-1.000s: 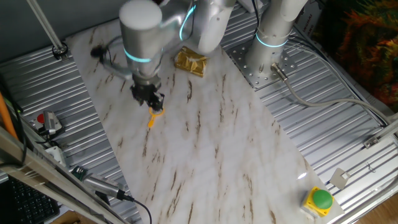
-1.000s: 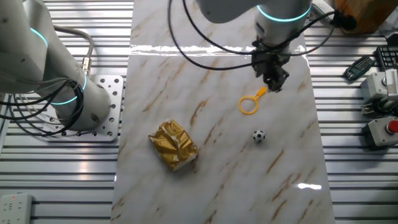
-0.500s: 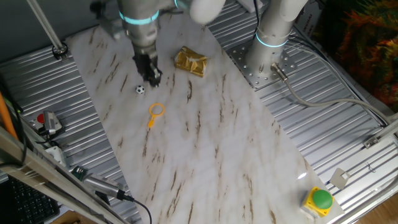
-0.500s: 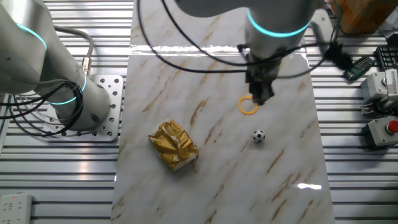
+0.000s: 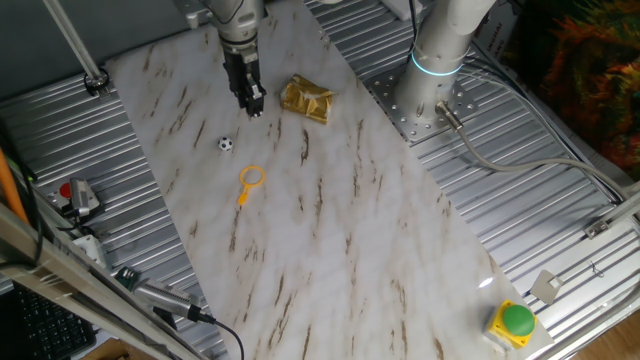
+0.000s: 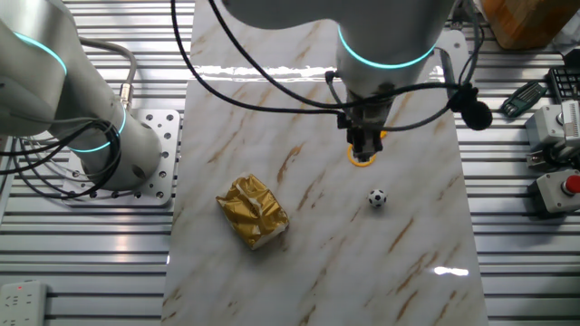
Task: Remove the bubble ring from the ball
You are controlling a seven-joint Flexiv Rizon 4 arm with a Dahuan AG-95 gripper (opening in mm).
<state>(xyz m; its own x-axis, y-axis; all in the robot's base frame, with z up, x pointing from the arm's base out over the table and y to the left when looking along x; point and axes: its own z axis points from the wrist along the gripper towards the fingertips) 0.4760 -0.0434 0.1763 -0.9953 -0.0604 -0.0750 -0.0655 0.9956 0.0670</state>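
Observation:
The yellow-orange bubble ring point(image 5: 250, 181) lies flat on the marble board, apart from the small black-and-white ball point(image 5: 225, 144), which sits a little to its upper left. In the other fixed view the ring point(image 6: 363, 161) is partly hidden behind the gripper point(image 6: 364, 150), and the ball point(image 6: 377, 197) stands free below it. My gripper point(image 5: 253, 104) hangs raised above the board between the ball and the gold packet. It holds nothing, and its fingers look slightly apart.
A shiny gold foil packet point(image 5: 306, 100) lies on the board near the gripper and also shows in the other fixed view point(image 6: 254, 211). The arm's base point(image 5: 430, 85) stands on the ribbed metal table. A green button point(image 5: 517, 319) sits at the front right. Grey boxes with a red button point(image 6: 560, 186) stand beside the board.
The gripper has risen and moved away toward the gold packet. The ring stays on the board and the ball has come into sight.

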